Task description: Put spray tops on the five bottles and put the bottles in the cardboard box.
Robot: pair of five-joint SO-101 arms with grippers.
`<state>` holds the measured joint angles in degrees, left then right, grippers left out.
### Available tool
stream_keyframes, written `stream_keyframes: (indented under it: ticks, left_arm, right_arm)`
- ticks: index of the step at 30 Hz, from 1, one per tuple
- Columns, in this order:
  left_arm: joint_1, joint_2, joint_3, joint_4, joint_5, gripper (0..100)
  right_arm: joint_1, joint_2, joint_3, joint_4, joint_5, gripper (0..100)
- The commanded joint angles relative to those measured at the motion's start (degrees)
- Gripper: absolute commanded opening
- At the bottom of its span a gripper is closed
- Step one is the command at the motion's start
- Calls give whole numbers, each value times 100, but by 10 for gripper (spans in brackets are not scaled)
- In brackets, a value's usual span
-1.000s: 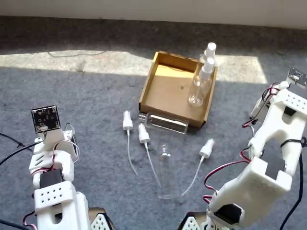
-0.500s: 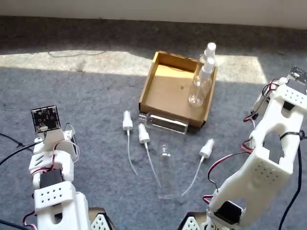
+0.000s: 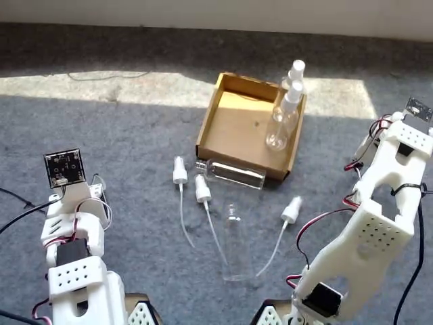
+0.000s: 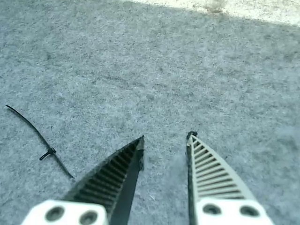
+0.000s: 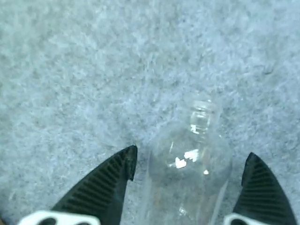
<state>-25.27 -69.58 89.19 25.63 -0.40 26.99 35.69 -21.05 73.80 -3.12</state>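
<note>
1. The left arm [image 3: 71,230] sits at the near left of the table. The left gripper [image 4: 166,137] hangs released, with its fingers spread over bare grey carpet [image 4: 211,70]. A black cable tie [image 4: 48,152] lies off to one side.
2. The right arm [image 3: 379,223] stands at the near right. The right gripper [image 5: 191,153] is spread wide and grasps nothing. A first topless bottle [image 5: 187,178] sits on the carpet between its fingers, seemingly touching neither, with its open neck pointing away from the wrist.
3. Between the arms, a second topless bottle [image 3: 235,247] lies on the carpet with its neck toward the box.
4. Three loose tops lie around it, their tubes trailing toward the arms. The left spray top [image 3: 179,170] and middle spray top [image 3: 202,188] are on its left, and the right spray top [image 3: 292,208] is on its right.
5. A third topless bottle [image 3: 233,174] lies along the front wall of the box, just beside it.
6. Farthest off is the open cardboard box [image 3: 206,128]. It holds a front capped bottle [image 3: 281,122] and a rear capped bottle [image 3: 297,69] against its right wall, one behind the other.
</note>
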Motion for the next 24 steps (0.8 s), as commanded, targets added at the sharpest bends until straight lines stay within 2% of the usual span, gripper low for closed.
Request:
stream_keyframes:
  ticks: [1,8,16,20,24]
  left_arm:
    - [101,-75,-31,-105,-44,147]
    - [101,-75,-31,-105,-44,147]
    - [101,-75,-31,-105,-44,147]
    - [101,-75,-31,-88,-44,147]
    - [207,-75,-110,18,-123,147]
  right_arm:
    - [119,-57,-277,-66,-44,311]
    - [119,-13,-277,-66,-18,293]
    - [136,-31,-277,-567,9,88]
    - [110,-57,-470,-356,844,11]
    - [84,-48,-1279,541,1248,4]
